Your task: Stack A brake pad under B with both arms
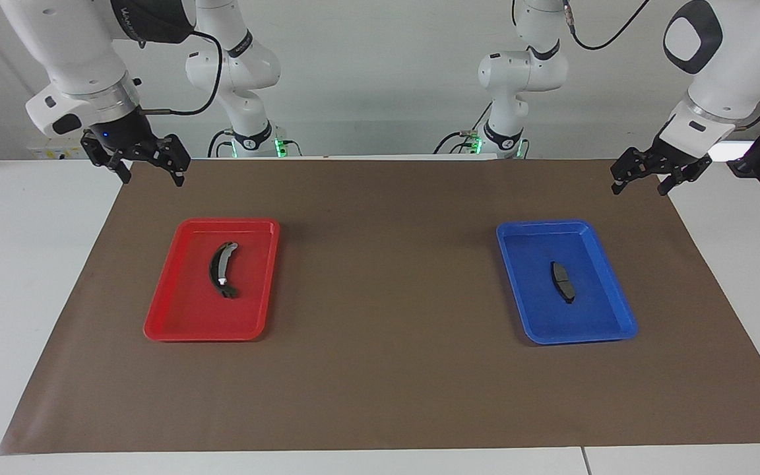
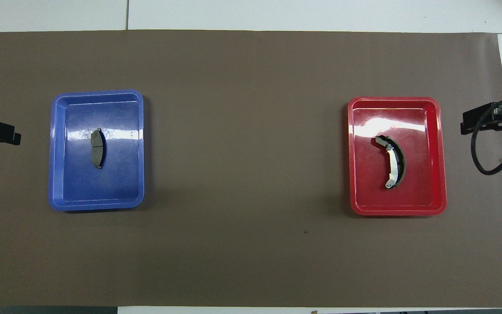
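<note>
1 A brake pad (image 1: 562, 281) in blue tray (image 1: 611, 330), 1 B (image 1: 220, 269) in red tray (image 1: 162, 326), 2 grippers' jaws open

Pale wall (image 1: 380, 79), white table (image 1: 17, 297), brown mat (image 1: 386, 369).

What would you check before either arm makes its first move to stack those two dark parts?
1. A brake pad lies free in the blue tray: ok.
2. B lies free in the red tray: ok.
3. Left gripper open, holding nothing, up over the mat's edge: ok.
4. Right gripper open, holding nothing, likewise: ok.
5. Mat between the trays bare for stacking: ok.
6. Pad already under B: not ok.
</note>
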